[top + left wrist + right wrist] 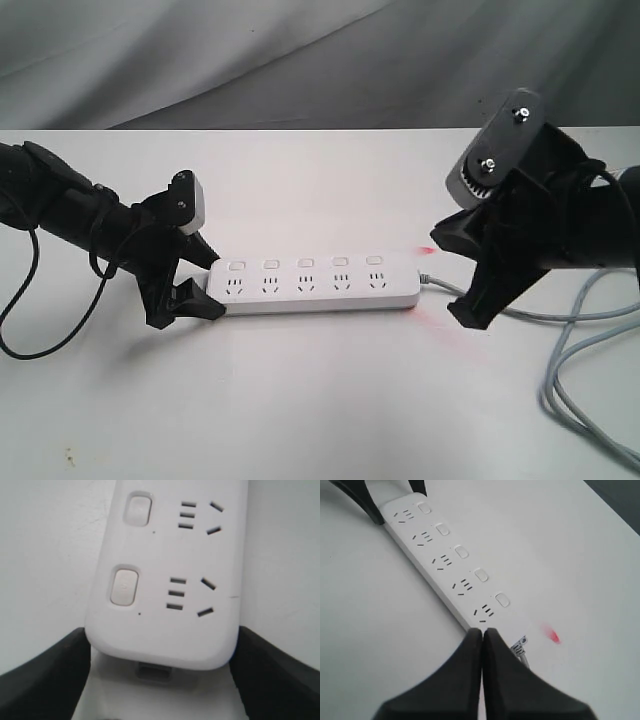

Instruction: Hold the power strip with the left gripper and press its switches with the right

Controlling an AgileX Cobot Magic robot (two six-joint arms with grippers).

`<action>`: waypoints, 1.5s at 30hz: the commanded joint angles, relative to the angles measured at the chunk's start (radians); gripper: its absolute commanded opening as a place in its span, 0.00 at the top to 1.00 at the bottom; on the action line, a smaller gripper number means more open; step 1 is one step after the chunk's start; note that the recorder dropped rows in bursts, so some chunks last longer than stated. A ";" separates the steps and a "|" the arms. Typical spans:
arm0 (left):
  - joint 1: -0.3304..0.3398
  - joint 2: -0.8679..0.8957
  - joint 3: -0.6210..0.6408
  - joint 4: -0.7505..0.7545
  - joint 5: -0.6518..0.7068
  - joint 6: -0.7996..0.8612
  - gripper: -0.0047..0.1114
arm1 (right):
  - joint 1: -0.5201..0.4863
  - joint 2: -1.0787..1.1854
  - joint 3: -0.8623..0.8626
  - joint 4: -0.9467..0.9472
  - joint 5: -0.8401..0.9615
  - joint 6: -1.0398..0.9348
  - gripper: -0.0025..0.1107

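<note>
The white power strip (pixel 315 283) lies lengthwise on the white table, its five small switches (pixel 305 262) in a row along the far edge. My left gripper (pixel 215 284) straddles its left end. In the left wrist view the black fingers (pixel 47 680) press both sides of the rounded end of the power strip (pixel 165 565), so the left gripper (pixel 161 632) is shut on it. My right gripper (pixel 440 242) hovers just past the strip's cord end. Its tips (pixel 482 632) are shut with nothing held, short of the nearest switch (pixel 502 599).
The grey cord (pixel 560 330) leaves the strip's right end, passes under the right arm and loops toward the table's right front. A red glow (pixel 551 635) lies on the table beside the cord end. Grey cloth hangs behind the table.
</note>
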 commanded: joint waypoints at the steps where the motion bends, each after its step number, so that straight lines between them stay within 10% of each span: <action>1: 0.000 -0.002 -0.007 -0.006 0.002 0.001 0.49 | 0.002 -0.029 0.014 0.008 -0.016 -0.004 0.98; 26: 0.000 -0.002 -0.007 -0.005 0.002 0.001 0.49 | -0.004 -0.555 0.325 0.050 -0.342 0.246 0.98; 36: 0.000 -0.002 -0.007 -0.005 0.002 0.001 0.49 | -0.251 -0.933 0.514 0.113 -0.342 0.257 0.98; 45: 0.000 -0.002 -0.007 -0.005 0.002 0.001 0.49 | -0.258 -1.041 0.562 0.142 -0.377 0.263 0.98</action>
